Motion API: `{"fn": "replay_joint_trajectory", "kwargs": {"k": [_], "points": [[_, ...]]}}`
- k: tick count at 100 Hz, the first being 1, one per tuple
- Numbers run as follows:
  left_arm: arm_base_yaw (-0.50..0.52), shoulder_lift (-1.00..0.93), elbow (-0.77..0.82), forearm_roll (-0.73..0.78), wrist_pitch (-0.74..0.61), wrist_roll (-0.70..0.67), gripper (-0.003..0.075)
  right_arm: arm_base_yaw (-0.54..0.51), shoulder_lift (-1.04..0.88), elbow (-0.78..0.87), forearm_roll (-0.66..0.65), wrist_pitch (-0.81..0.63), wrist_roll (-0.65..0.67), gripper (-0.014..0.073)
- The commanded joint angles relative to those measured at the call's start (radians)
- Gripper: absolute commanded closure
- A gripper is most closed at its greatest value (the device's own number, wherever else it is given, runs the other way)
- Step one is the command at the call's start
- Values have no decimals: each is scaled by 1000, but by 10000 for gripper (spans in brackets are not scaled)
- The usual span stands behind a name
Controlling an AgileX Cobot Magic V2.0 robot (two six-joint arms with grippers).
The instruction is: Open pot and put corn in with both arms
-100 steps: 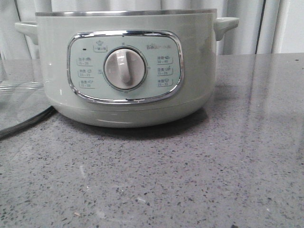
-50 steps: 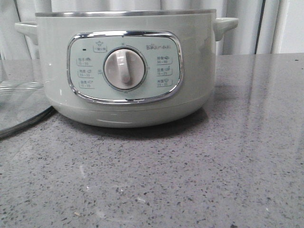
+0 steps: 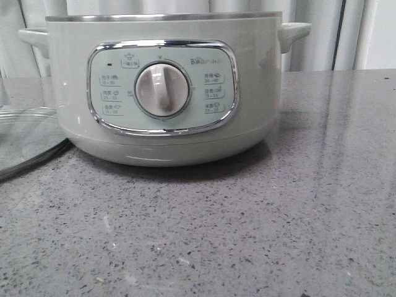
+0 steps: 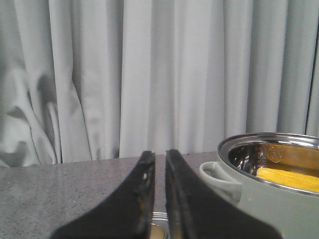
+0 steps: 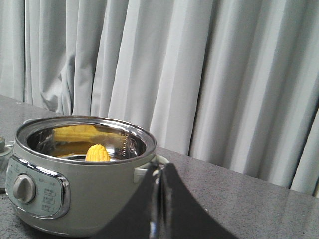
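Observation:
The pale grey-green pot (image 3: pixel 161 93) stands open on the grey counter, dial facing the front camera. The yellow corn (image 5: pixel 97 153) lies inside its steel bowl and also shows in the left wrist view (image 4: pixel 289 178). My left gripper (image 4: pixel 160 153) is beside the pot's (image 4: pixel 269 199) left handle and above the glass lid; its fingers stand a thin slit apart with nothing between the tips. My right gripper (image 5: pixel 160 167) is shut and empty, close to the handle on the other side of the pot (image 5: pixel 84 194). Neither gripper shows in the front view.
The steel-rimmed glass lid (image 3: pixel 25 139) lies flat on the counter left of the pot; a sliver of it (image 4: pixel 158 219) shows under my left fingers. Grey curtains (image 3: pixel 322 37) hang behind the counter. Bare speckled counter (image 3: pixel 247 235) lies in front of the pot.

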Motion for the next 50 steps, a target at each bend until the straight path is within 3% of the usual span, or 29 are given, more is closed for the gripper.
{"fn": "replay_joint_trajectory", "kwargs": {"k": [1, 19, 38, 50], "points": [[-10, 12, -22, -9, -68, -10, 741, -4, -15, -22, -21, -72, -7, 657], [6, 11, 71, -9, -129, -10, 741, -4, -15, -22, -21, -72, -7, 657], [156, -47, 219, -17, -145, -10, 741, -4, -15, -22, -21, -72, -7, 657], [200, -84, 337, -77, -166, -10, 741, -4, -15, -22, -21, -72, -7, 657]]}}
